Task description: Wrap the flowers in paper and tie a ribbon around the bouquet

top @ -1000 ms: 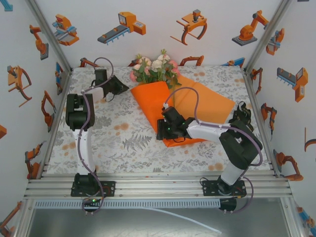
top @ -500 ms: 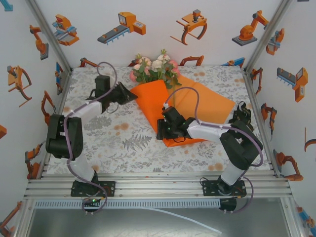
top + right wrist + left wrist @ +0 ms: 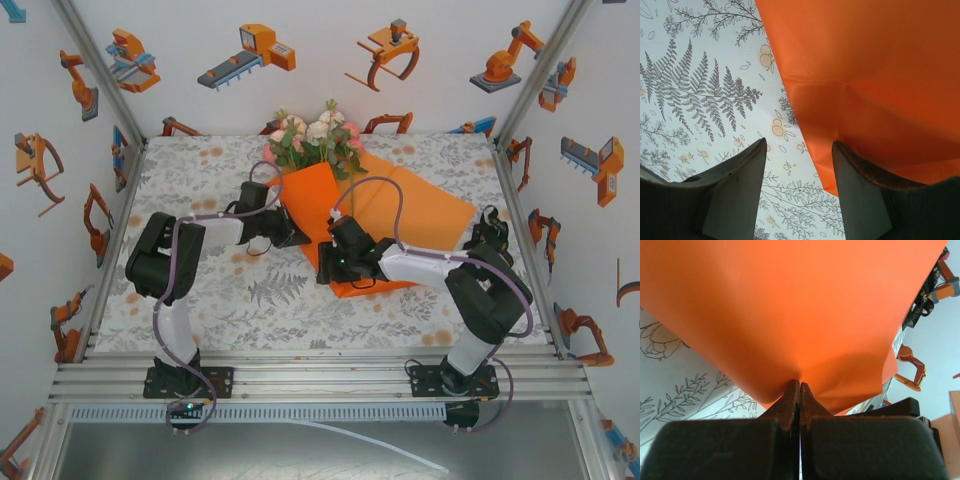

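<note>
- L gripper (image 3: 799, 386) pinched tight on paper (image 3: 790, 305) edge, sheet's 9 o'clock side.
- R gripper (image 3: 799, 144) half open over paper's 6 o'clock corner, gripping nothing.
- flowers (image 3: 312, 140) at paper's 12 o'clock end.

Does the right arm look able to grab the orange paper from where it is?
Probably yes: the right pincer is open right over the paper at its lower corner, nothing between them; the left pincer pinches another edge.

L arm (image 3: 172, 320), R arm (image 3: 415, 265), blk joints, white links, purple-grey cables (image 3: 399, 215), blk wedge fingers (image 3: 735, 185), blk bases (image 3: 190, 378).
</note>
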